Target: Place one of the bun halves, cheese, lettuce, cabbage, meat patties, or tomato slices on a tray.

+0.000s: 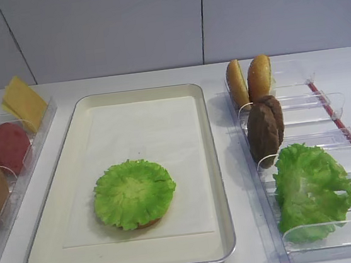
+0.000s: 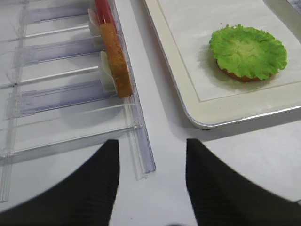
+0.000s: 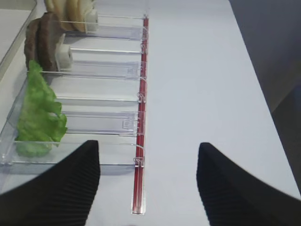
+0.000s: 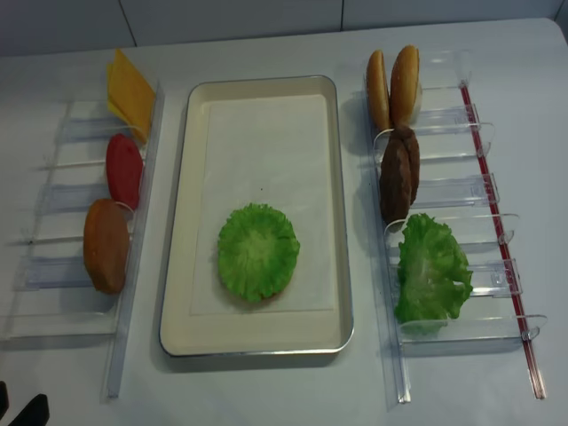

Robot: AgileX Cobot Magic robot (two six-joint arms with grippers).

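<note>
The right tool (image 3: 148,188) hovers over the bare tabletop (image 3: 202,84) with its fingers spread and nothing between them, just near of the right clear rack (image 3: 94,127). That rack holds ruffled leaves (image 1: 312,189), 2 meat patties (image 1: 265,127) and 2 bun halves (image 1: 249,80), standing on edge. The left tool (image 2: 151,183) is partly open by the left rack (image 2: 70,94), which carries a bun (image 4: 106,246), tomato slice (image 4: 124,170) and cheese (image 4: 130,93). The lettuce (image 1: 134,192) lies flat on a bun half at the near middle of the tray (image 1: 208,140), nothing blocking it.
</note>
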